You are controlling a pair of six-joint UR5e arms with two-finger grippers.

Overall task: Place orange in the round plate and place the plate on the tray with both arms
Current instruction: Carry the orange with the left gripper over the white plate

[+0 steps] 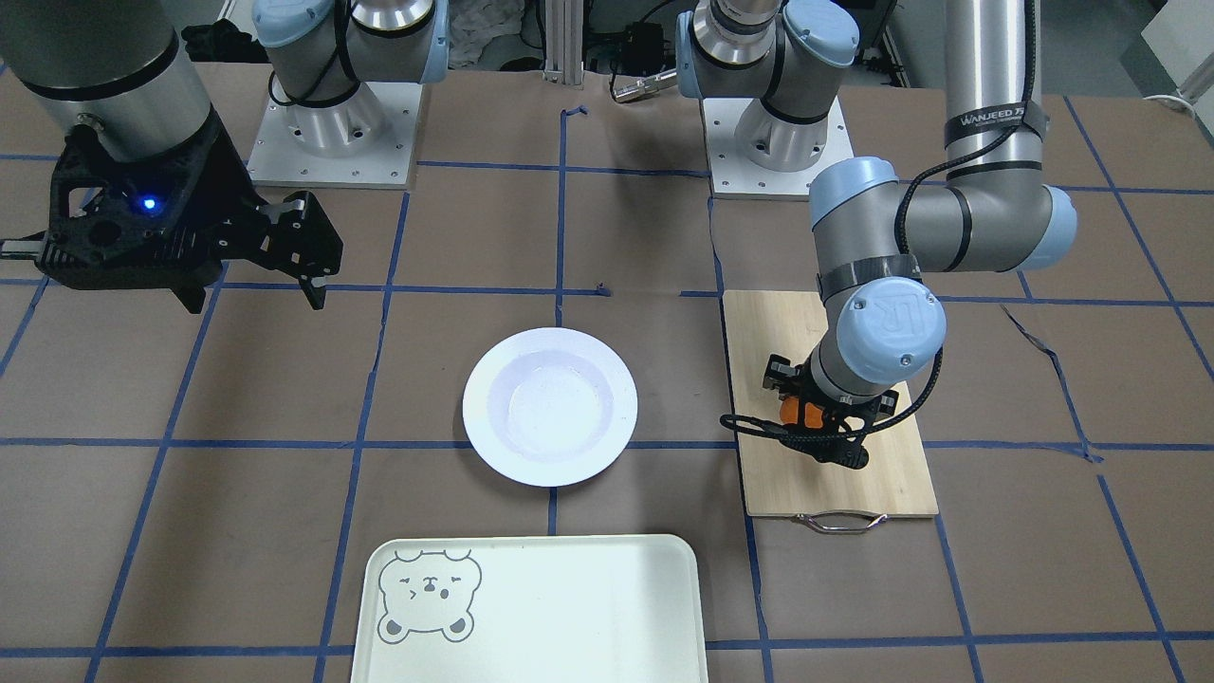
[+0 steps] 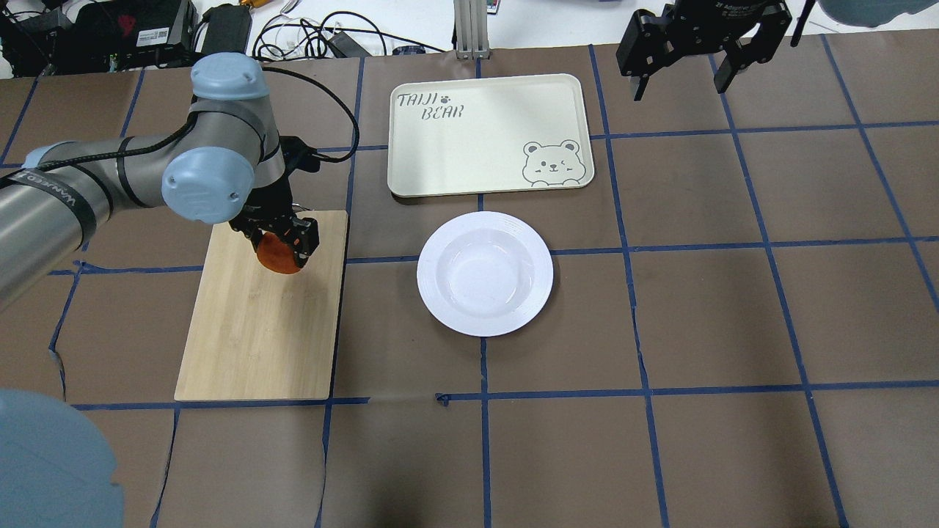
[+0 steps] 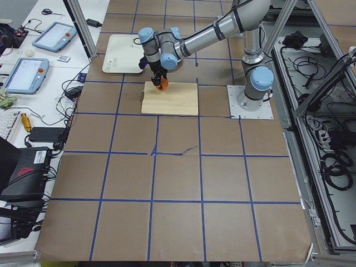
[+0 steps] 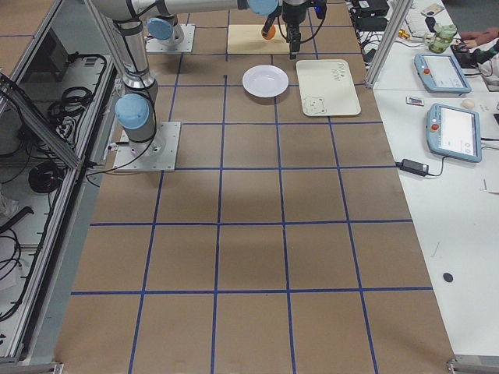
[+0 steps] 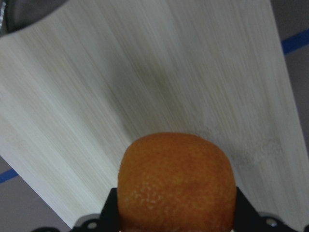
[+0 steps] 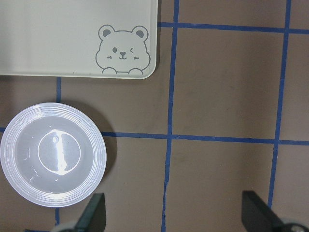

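My left gripper [image 2: 282,246] is shut on the orange [image 2: 277,256], holding it just above the bamboo cutting board [image 2: 257,330]. The left wrist view shows the orange [image 5: 176,181] squeezed between both fingers, over the board [image 5: 145,87]. The white round plate [image 2: 485,273] sits empty in the middle of the table, a short way from the board. Beyond it lies the cream tray [image 2: 488,136] with the bear face. My right gripper [image 2: 682,62] hangs open high at the far right, holding nothing; the right wrist view looks down on the plate [image 6: 52,154] and the tray [image 6: 72,38].
Brown paper with blue tape lines covers the table [image 2: 660,330]. The cutting board's metal handle [image 1: 840,521] points away from the robot. Both arm bases [image 1: 334,133] stand on mounting plates at the robot's edge. Cables and gear [image 2: 88,33] lie past the far edge.
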